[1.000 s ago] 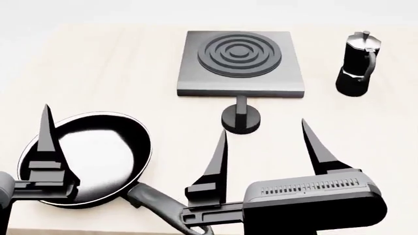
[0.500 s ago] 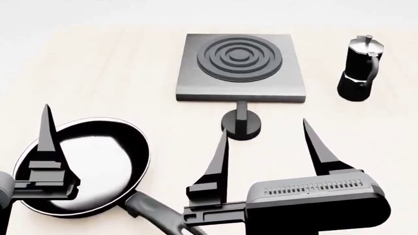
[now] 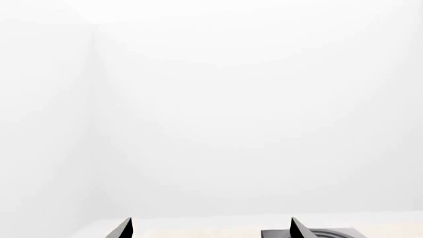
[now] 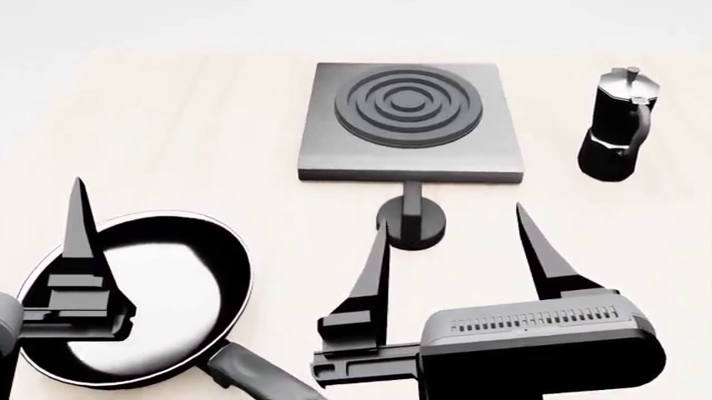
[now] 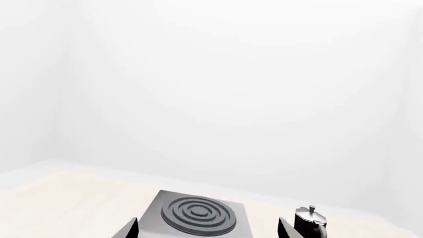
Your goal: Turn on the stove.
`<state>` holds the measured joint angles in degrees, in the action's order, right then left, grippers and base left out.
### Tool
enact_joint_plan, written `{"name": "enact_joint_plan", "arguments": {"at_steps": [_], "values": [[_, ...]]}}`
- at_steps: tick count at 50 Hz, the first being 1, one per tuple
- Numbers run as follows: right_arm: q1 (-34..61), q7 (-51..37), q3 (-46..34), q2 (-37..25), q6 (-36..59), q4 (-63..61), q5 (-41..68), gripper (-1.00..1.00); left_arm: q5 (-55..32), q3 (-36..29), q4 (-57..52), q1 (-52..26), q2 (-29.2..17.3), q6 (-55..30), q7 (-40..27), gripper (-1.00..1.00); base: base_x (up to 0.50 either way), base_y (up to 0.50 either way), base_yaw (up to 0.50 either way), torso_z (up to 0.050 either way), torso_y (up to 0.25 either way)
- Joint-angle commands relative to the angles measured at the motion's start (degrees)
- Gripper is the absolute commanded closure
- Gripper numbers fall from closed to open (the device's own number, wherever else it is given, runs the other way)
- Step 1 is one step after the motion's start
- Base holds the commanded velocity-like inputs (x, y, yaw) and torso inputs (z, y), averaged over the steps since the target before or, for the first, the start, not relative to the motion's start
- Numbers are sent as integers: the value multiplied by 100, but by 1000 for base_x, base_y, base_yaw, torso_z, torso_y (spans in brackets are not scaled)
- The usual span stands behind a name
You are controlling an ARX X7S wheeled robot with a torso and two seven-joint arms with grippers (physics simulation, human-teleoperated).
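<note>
currently: right gripper point(image 4: 451, 242), fingers apart, at 6 o'clock of stove point(image 4: 409, 121) knob point(image 4: 411, 222), lined up to grasp; left gripper point(image 4: 78, 217) idle over pan point(image 4: 167, 292), spread unclear.

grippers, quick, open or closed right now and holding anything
Left gripper: open, holding nothing.
Right gripper: open, holding nothing, fingers spread just short of the stove knob.

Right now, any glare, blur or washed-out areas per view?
Head view: sharp, flat light, soft shadows; bright reflection inside the frying pan, stove and knob clear. Left wrist view: nearly all blank white wall, only fingertips, a strip of table and part of the stove at the bottom edge. Right wrist view: mostly white, stove and moka pot low in frame.
</note>
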<state>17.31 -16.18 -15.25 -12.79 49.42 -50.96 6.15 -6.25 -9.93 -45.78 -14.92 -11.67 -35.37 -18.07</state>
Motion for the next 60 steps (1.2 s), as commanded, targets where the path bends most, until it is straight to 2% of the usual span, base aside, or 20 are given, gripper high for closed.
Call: {"name": "enact_joint_plan", "arguments": {"at_steps": [1, 60], "values": [[-8, -30, -4, -23, -50, 37, 30, -100, -34, -12, -7, -4, -30, 5, -41, -100, 113, 0, 0, 0, 0], [20, -196, -40, -102, -49, 29, 187, -100, -194, -88, 6, -22, -167, 35, -218, -100, 118, 0, 0, 0, 0]]}}
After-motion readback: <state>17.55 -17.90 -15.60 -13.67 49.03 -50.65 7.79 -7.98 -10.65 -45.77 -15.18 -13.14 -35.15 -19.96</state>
